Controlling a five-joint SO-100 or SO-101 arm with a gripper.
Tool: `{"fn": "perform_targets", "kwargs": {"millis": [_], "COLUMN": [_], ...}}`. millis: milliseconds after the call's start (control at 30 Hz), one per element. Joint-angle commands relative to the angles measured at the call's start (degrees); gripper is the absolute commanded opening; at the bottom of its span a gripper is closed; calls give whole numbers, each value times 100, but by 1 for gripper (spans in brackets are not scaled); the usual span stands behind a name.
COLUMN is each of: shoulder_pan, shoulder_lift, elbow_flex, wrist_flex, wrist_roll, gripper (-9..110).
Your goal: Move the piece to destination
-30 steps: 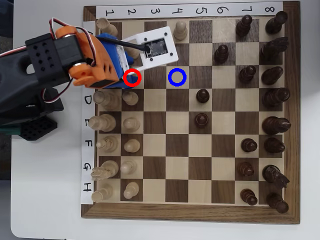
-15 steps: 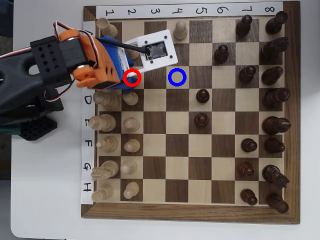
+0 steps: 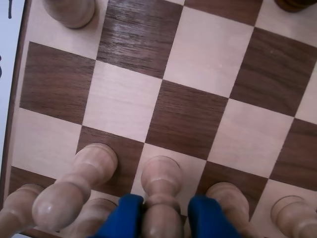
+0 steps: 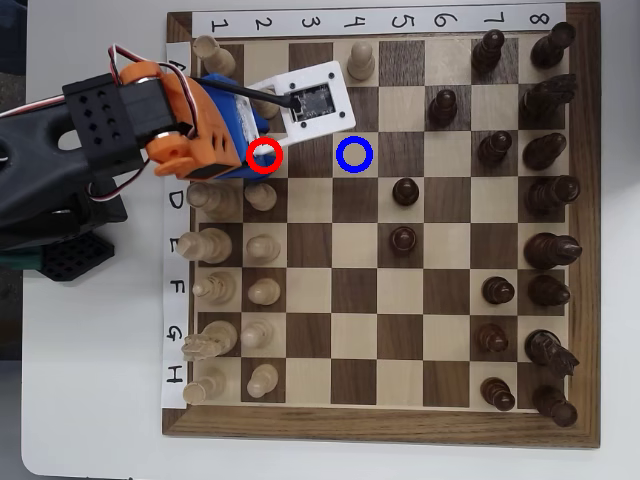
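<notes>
Two blue fingers stand on either side of the pawn at the bottom of the wrist view, not yet pressed against its stem, so the gripper is still closing on the pawn, and its base is in view, standing on a light square. Between the two earlier overhead pictures the arm swung slightly and the wrist camera plate shifted; over the last half second almost nothing has moved. My reading is that the approach is over and the grip is not yet set, with the lift and carry not yet begun.

In the overhead view the pawn is hidden under the gripper at the red ring, in the upper left of the board. The blue ring marks the destination, a light square two squares to the right in the same row, and it is empty, as is the square between.

Pale pieces crowd the pawn: a taller one just to its left in the wrist view and another pawn just to its right, both near the fingers and easy to knock on the lift. The dark pawns sit lower right of the blue ring, off the straight path.
</notes>
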Motion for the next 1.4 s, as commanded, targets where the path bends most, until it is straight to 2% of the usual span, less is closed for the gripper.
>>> {"fn": "perform_targets", "kwargs": {"millis": [0, 133, 467, 1367], "shoulder_pan": [88, 158, 255, 290], "shoulder_lift": [132, 158, 396, 686], "elbow_flex": [0, -18, -193, -2997], "wrist_flex": [-97, 18, 105, 1828], "wrist_roll": [853, 835, 668, 923], "gripper": [6, 0, 0, 0]}}
